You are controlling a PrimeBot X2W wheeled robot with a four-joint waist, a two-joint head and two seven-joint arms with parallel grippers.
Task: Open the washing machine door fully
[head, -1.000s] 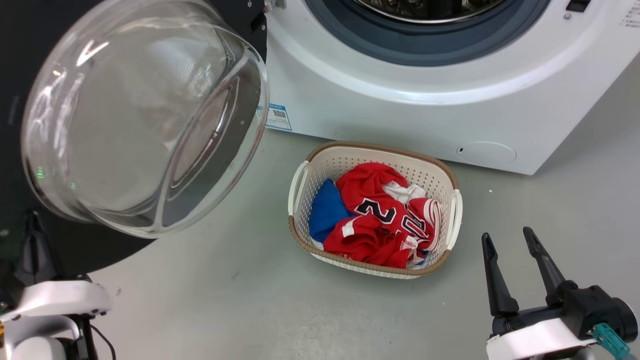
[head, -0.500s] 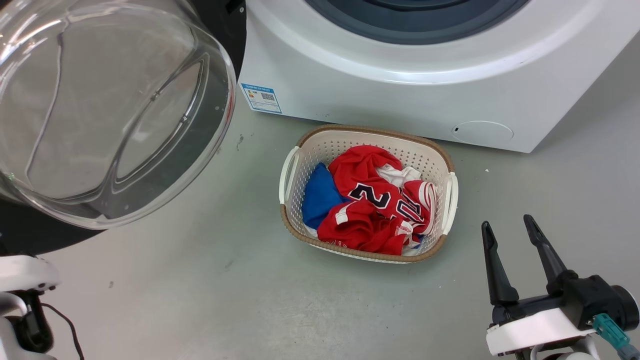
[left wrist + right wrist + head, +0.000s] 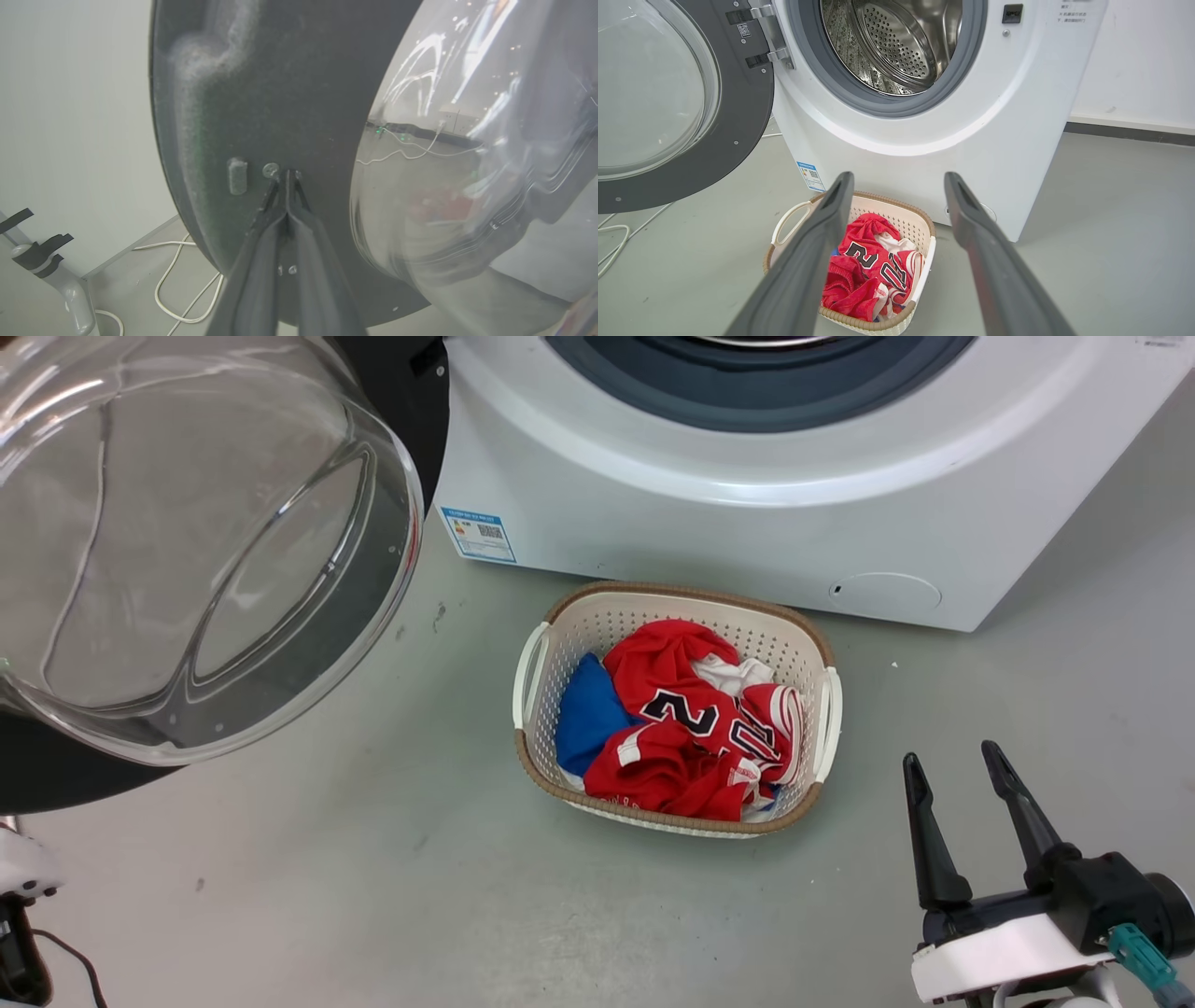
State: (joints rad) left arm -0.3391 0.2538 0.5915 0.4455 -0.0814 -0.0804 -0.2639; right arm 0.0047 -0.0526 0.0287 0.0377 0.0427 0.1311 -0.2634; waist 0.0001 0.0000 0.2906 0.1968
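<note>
1. The right arm sits low at the head view's lower right. Its right gripper (image 3: 950,752) points up the frame over the grey floor (image 3: 373,877).
2. The left arm is up against the big round black washing machine door with the bulging clear glass bowl (image 3: 261,93). The left gripper (image 3: 286,175) points straight at the door's dark inner face.
3. The left fingers are pressed together with nothing between them, tips right on the door beside a small round screw (image 3: 270,170).
4. The right fingers are spread wide, holding and touching nothing.
5. The door is swung out to the left of the white front-loading machine (image 3: 709,523).
6. The right wrist view gets you the metal hinge (image 3: 773,32) and the perforated steel drum (image 3: 896,42). The left wrist view gives white cables (image 3: 177,280) on the floor.
7. A cream plastic basket with a brown rim (image 3: 691,590) sits just in front of the machine, holding a red jersey (image 3: 691,728) and a blue cloth (image 3: 588,714).
</note>
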